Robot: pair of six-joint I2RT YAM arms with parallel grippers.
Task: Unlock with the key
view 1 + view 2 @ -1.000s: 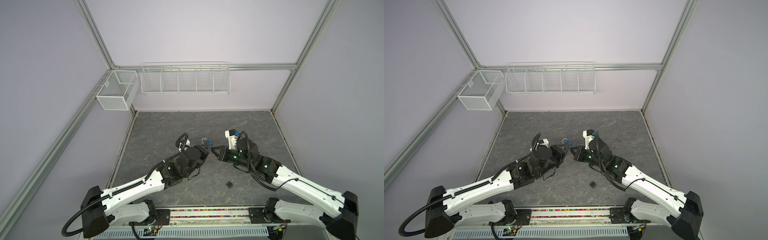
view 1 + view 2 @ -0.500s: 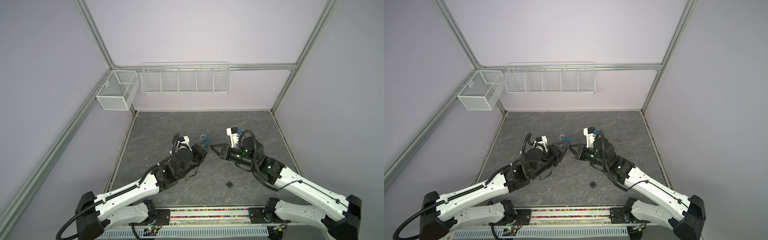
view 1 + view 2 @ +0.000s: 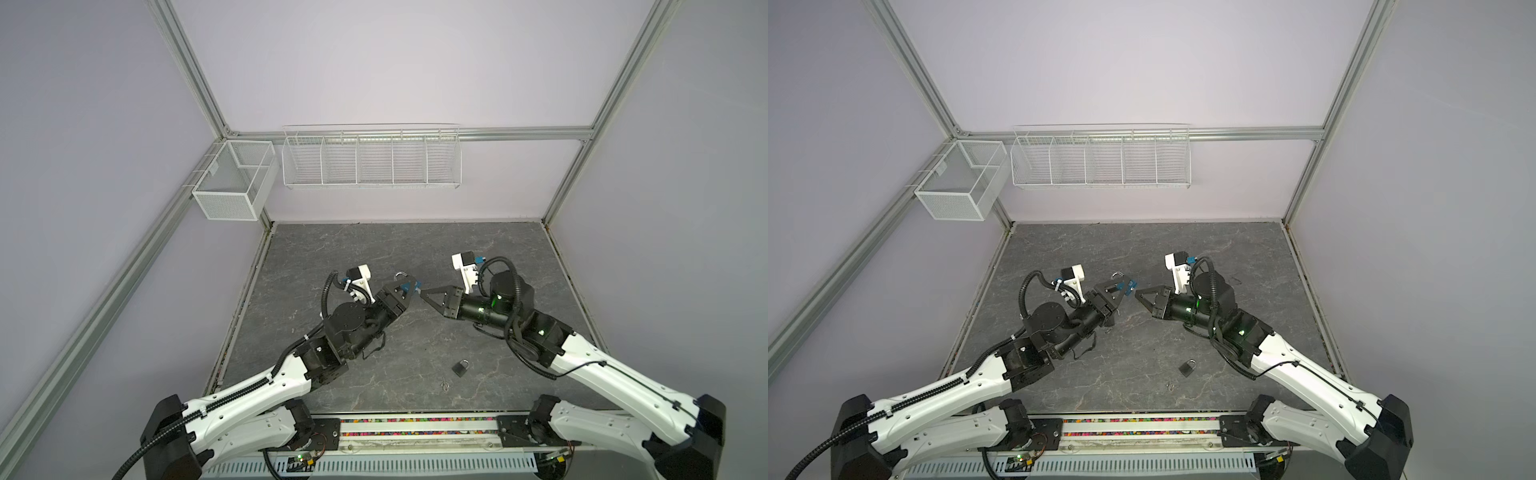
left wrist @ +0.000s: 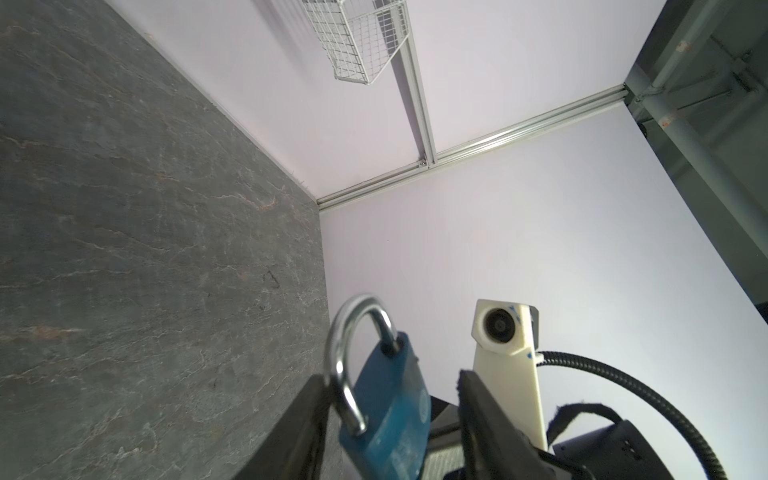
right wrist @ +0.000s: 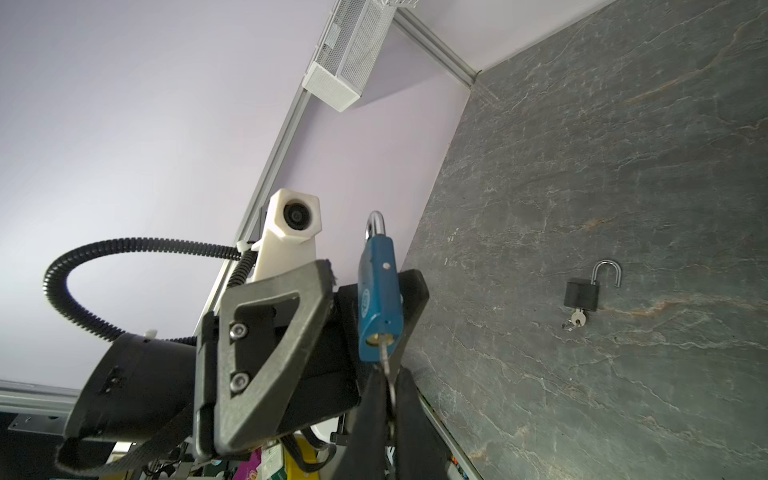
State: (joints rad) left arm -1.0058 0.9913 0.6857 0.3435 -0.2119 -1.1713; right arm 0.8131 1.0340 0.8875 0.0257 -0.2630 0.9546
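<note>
Left hand (image 3: 411, 287) straddles blue padlock (image 4: 390, 415) above desk (image 3: 374, 249), jaws parted, one finger (image 4: 482, 415) clear. Right hand (image 3: 423, 292) just beside blue padlock, clenched. Black padlock (image 3: 460, 368), shackle open, lies well apart from it. Key (image 5: 384, 357) in blue padlock's keyhole, pinched by right hand.

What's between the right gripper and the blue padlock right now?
The key: pinched in the right gripper, its blade runs into the keyhole of the blue padlock. The right wrist view shows it.
</note>
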